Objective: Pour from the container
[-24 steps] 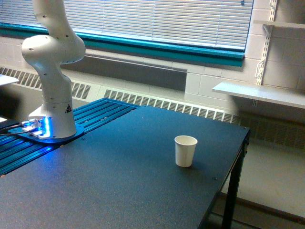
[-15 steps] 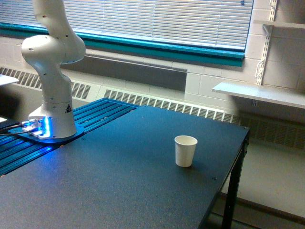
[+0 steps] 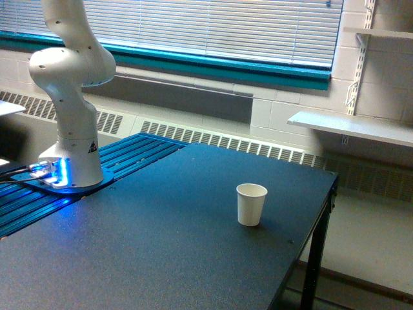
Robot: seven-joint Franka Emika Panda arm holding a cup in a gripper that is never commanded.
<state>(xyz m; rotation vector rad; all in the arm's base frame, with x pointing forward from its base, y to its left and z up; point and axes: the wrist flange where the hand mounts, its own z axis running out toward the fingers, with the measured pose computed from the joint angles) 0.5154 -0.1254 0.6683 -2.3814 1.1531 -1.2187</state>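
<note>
White paper cup (image 3: 251, 204) stands upright and open-mouthed on the dark speckled tabletop (image 3: 161, 245), toward the table's edge on the exterior view's right, with nothing touching it. From the cup, the robot arm's white base column (image 3: 74, 139) lies at about ten o'clock, well apart, mounted on a round foot with a blue glow (image 3: 55, 173) beside a ribbed blue panel (image 3: 122, 158). The arm's lower links rise from there and leave the frame at the top, at roughly eleven o'clock from the base. The gripper is out of view, so whether its fingers are spread, pressed together or pinching something cannot be told. The clear container with brown granules is also nowhere in the frame, so its place relative to the gripper cannot be told either. Behind the table run a window with closed blinds (image 3: 213, 26), a teal sill (image 3: 219, 64) and a wall shelf (image 3: 352, 126) at the cup's one o'clock.
</note>
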